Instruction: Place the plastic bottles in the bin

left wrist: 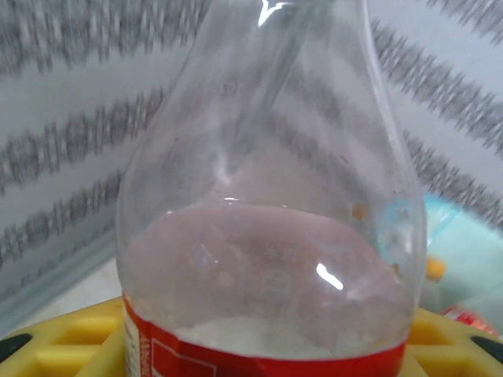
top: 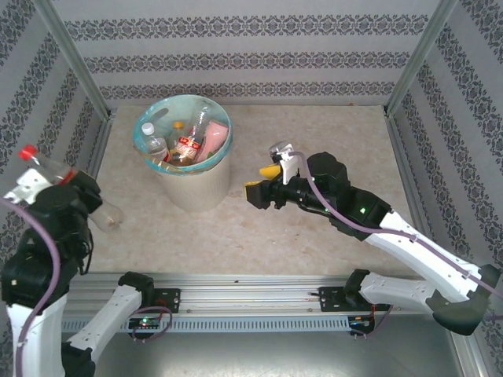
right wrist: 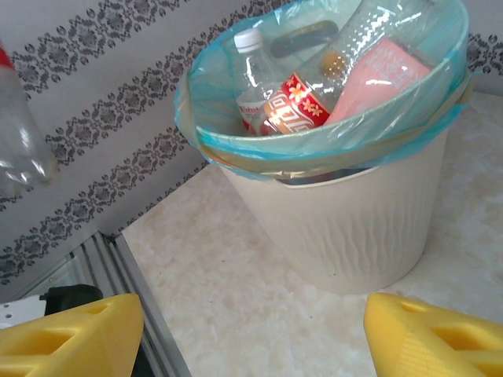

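Plastic bottle (left wrist: pixel 267 196) in your left claw (left wrist: pixel 251 357): the claw is closed on it, with the yellow fingers (left wrist: pixel 55 345) on either side of the body at the red label (left wrist: pixel 196 353). From the left wrist camera you see the clear shoulder narrowing upward, away from the fingers, toward the neck.

From the top camera, the plastic bottle's long axis runs on a slant. Its red cap (top: pixel 27 151) points toward the far left, out past the left edge of the worktop (top: pixel 314 243), and the body is carried off the surface. Just right of that arm, near the worktop's left edge, there is a clear rounded shape (top: pixel 110 216). It is this bottle's base.

Your right claw (right wrist: pixel 251 334) stands wide open with nothing between its yellow fingers (right wrist: pixel 71 338). It hangs over the middle of the worktop and faces left toward the bin (right wrist: pixel 354 228).

The bin stands upright toward the far left corner of the worktop, its blue-green bag (right wrist: pixel 236 141) folded over the rim. Inside, other plastic bottles (right wrist: pixel 295 106) lie heaped and tilted: one with a white cap, one with a red patterned label, one with a pink label. Patterned walls (top: pixel 251 63) close in the worktop on the far, left and right sides.
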`<state>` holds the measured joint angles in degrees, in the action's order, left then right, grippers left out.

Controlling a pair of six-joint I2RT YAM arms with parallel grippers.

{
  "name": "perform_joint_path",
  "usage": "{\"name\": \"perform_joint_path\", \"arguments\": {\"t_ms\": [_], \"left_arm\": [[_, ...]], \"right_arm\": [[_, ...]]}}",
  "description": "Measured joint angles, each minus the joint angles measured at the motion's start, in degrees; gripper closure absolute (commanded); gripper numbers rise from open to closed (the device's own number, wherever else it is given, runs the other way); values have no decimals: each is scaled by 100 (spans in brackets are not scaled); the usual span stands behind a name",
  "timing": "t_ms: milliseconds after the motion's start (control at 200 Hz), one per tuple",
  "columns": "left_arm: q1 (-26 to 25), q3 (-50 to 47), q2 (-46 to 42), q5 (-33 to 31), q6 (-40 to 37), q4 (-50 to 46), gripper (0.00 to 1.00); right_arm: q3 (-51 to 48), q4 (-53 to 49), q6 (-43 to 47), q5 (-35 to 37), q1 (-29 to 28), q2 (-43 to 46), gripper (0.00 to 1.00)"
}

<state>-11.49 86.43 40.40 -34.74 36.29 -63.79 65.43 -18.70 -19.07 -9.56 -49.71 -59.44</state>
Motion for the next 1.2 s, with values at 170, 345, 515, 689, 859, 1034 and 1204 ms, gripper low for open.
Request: {"name": "perform_joint_path", "arguments": {"t_ms": [170,345,515,689,859,1034,1204], "left_arm": [[0,1373,1163,435,-1062,706,54],[-17,1862,2697,1637,-1803,1987,54],[-234,1921,3985,2385,-2282,2605,53],[-308,1692,4387,2769,-2656,2614,53],[-308,1174,4312,2879,-2946,2614,53],[-234,999,4411,2920,-3104,2415,53],[-149,717,4465,2922,-3132,2284,53]], "right_arm": [[107,-42,44,103,0,-13,26],[256,-83,44,186,0,-94,27],[321,-153,42,319,0,-133,27],[319,-232,35,474,-2,-125,27],[319,-273,15,568,-2,-87,27],[319,-295,11,570,-2,-96,27],[319,-295,-9,568,-2,-210,27]]}}
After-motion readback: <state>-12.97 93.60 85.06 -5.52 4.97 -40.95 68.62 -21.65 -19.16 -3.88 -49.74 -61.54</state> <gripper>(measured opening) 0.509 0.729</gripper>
